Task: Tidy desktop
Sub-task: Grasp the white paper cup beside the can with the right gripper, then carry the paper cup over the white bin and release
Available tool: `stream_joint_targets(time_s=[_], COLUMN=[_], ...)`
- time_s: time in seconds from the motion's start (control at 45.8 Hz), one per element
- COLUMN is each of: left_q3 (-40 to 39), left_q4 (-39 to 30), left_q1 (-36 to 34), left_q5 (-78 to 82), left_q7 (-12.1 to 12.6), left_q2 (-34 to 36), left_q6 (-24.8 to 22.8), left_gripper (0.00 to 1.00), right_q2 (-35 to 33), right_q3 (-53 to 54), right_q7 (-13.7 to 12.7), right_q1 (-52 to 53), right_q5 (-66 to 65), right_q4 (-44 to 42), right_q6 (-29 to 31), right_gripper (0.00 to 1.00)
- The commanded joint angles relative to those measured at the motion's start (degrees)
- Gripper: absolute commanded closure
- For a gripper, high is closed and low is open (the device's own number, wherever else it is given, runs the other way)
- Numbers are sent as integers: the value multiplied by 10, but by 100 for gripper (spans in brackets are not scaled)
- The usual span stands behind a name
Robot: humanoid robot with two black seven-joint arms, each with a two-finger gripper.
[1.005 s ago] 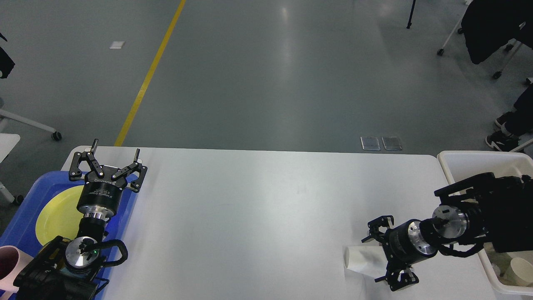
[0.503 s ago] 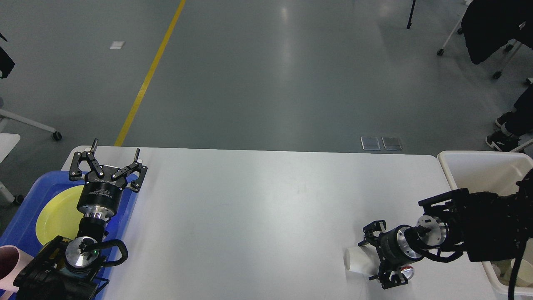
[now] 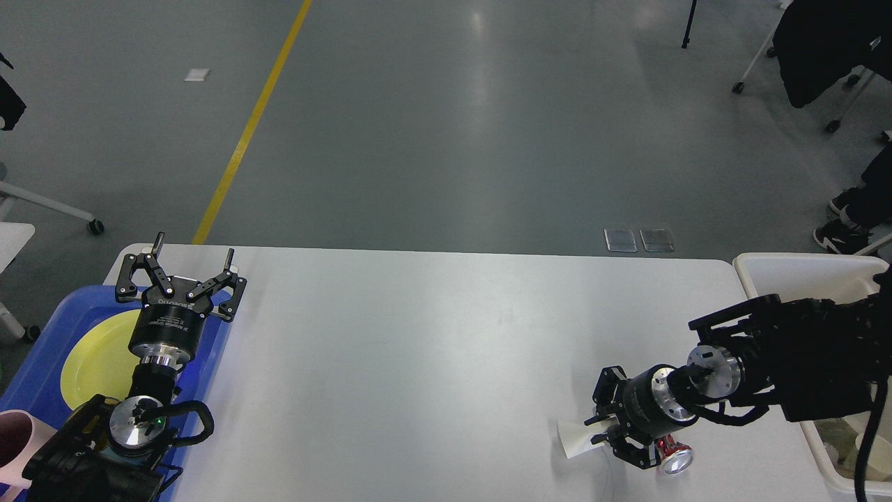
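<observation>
The white paper cup [image 3: 575, 440] lies flattened near the surface's [image 3: 432, 335] front right edge, pinched in the right hand [image 3: 605, 431]; thin and crushable, it seems best held lightly by its wall; the left hand [image 3: 182, 268] hovers spread, empty.
</observation>
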Motion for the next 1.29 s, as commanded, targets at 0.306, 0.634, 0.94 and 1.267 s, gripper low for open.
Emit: stream_joint_targets(time_s=[0.306, 0.634, 0.94, 1.267], left_q3=[0, 0, 1, 1], left_q4=[0, 0, 0, 1], left_q1=[0, 0, 0, 0], left_q5=[0, 0, 0, 0], left_q7=[0, 0, 0, 0], left_q2=[0, 0, 0, 0], left_q6=[0, 0, 0, 1], left_gripper=[4, 4, 4, 4], right_q2=[3, 27, 11, 9], right_q3=[-22, -116, -207, -285], right_q7=[-4, -12, -3, 48], right_q1=[204, 437, 616, 646], right_q5=[-66, -170, -275, -298], right_q4=[171, 228, 251, 245], right_q6=[12, 165, 302, 311], right_gripper=[100, 100, 100, 100])
